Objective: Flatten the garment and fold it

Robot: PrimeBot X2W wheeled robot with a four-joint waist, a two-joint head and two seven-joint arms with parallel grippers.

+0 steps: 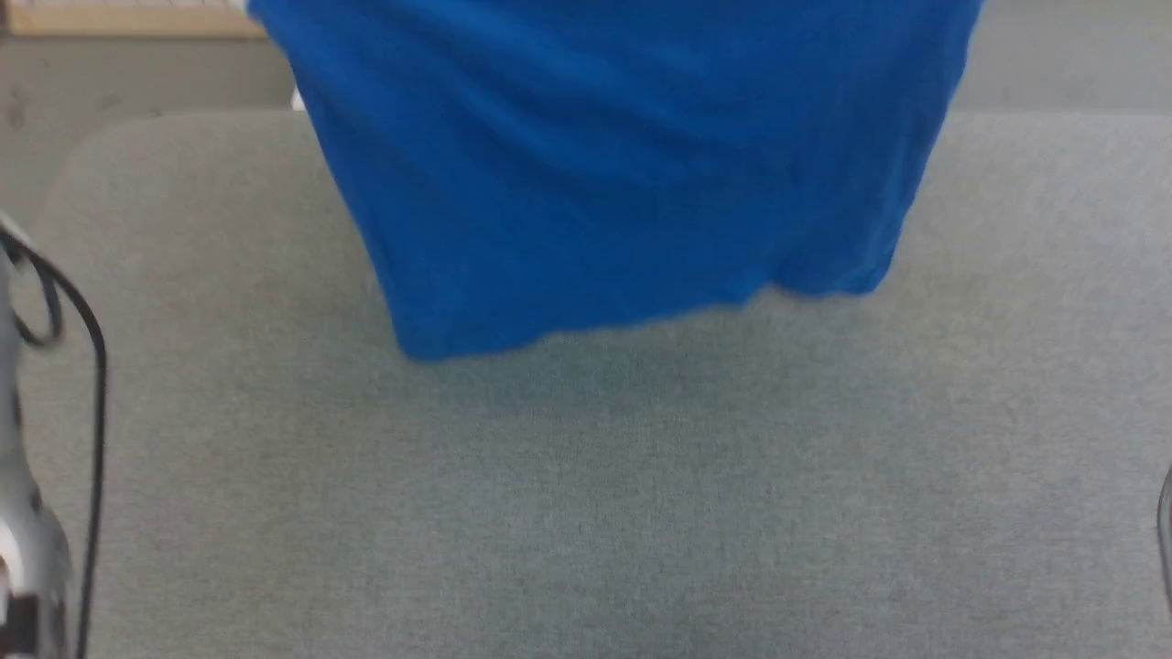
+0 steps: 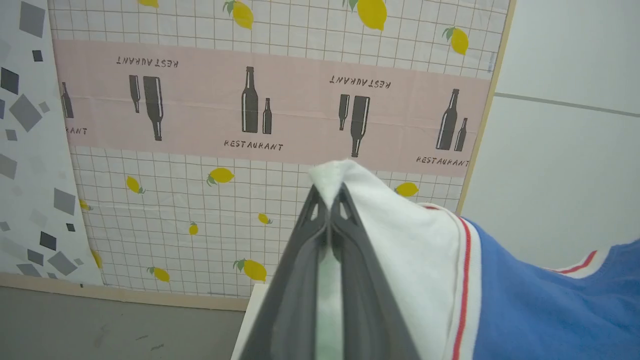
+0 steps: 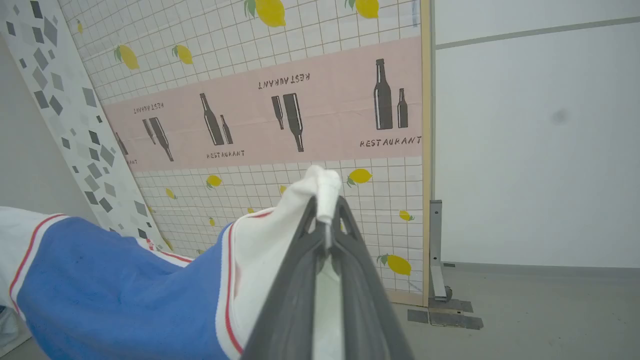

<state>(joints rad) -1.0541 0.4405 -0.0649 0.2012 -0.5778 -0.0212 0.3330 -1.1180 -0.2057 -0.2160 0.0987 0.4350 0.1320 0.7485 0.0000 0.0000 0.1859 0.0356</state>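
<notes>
The garment [image 1: 623,165], a bright blue T-shirt, hangs in the air over the grey table [image 1: 586,513], its lower hem just above the cloth-covered top. In the left wrist view my left gripper [image 2: 330,197] is shut on a fold of the garment's white sleeve [image 2: 410,240], beside red-striped trim and blue cloth. In the right wrist view my right gripper [image 3: 327,207] is shut on the other white sleeve [image 3: 270,235], with the blue body [image 3: 110,290] stretching off to the left.
A patterned screen [image 2: 270,120] with lemons, bottles and lettering stands behind the table, next to a plain white wall [image 3: 535,140]. A metal stand foot [image 3: 437,250] rests on the floor. A black cable [image 1: 92,366] loops along my left arm at the head view's left edge.
</notes>
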